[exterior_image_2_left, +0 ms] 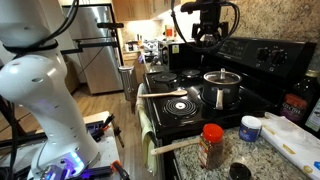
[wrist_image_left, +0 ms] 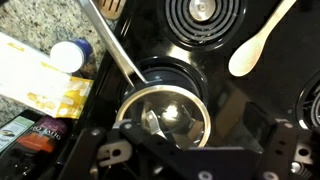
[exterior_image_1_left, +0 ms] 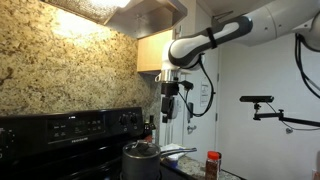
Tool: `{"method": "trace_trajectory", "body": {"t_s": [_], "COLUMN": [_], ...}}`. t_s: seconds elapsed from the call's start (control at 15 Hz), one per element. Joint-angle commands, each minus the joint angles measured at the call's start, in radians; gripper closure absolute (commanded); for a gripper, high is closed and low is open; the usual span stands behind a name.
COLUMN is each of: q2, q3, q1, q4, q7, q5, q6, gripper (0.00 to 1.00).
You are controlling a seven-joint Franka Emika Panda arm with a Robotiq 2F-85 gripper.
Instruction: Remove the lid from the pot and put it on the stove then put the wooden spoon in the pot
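A steel pot (exterior_image_2_left: 222,92) with a long handle stands on the black stove (exterior_image_2_left: 175,112), with a glass lid (exterior_image_2_left: 222,76) on it. In the wrist view the lidded pot (wrist_image_left: 165,117) is right below me, its handle running up and left. A wooden spoon (wrist_image_left: 258,42) lies on the stove top beside the pot; it also shows in an exterior view (exterior_image_2_left: 165,93). My gripper (exterior_image_2_left: 205,38) hangs well above the pot (exterior_image_1_left: 142,157), open and empty. It shows in an exterior view (exterior_image_1_left: 170,103), and in the wrist view (wrist_image_left: 200,155) at the bottom edge.
On the counter beside the stove are a red-capped spice jar (exterior_image_2_left: 211,145), a blue jar with a white lid (exterior_image_2_left: 250,128), a dark bottle (exterior_image_2_left: 296,104) and a white and yellow package. A second wooden utensil (exterior_image_2_left: 178,146) lies at the counter edge. A fridge (exterior_image_2_left: 95,45) stands behind.
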Motion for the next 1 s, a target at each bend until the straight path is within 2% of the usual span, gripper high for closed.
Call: {"method": "trace_trajectory", "body": {"t_s": [0.0, 0.07, 0.13, 0.27, 0.53, 0.93], "q2": [0.158, 0.165, 0.118, 0.161, 0.164, 0.307], "q3": [0.022, 0.027, 0.033, 0.037, 0.041, 0.065], "q1": [-0.044, -0.052, -0.045, -0.056, -0.057, -0.082], "q4": [0.143, 0.153, 0.093, 0.129, 0.138, 0.256], "q7": [-0.095, -0.108, -0.053, -0.067, -0.068, -0.109], "q5": [-0.004, 0.017, -0.005, -0.007, -0.008, 0.034], "q6": [0.012, 0.004, 0.012, 0.012, 0.020, 0.041], "gripper": [0.00, 0.00, 0.00, 0.00, 0.00, 0.00]}}
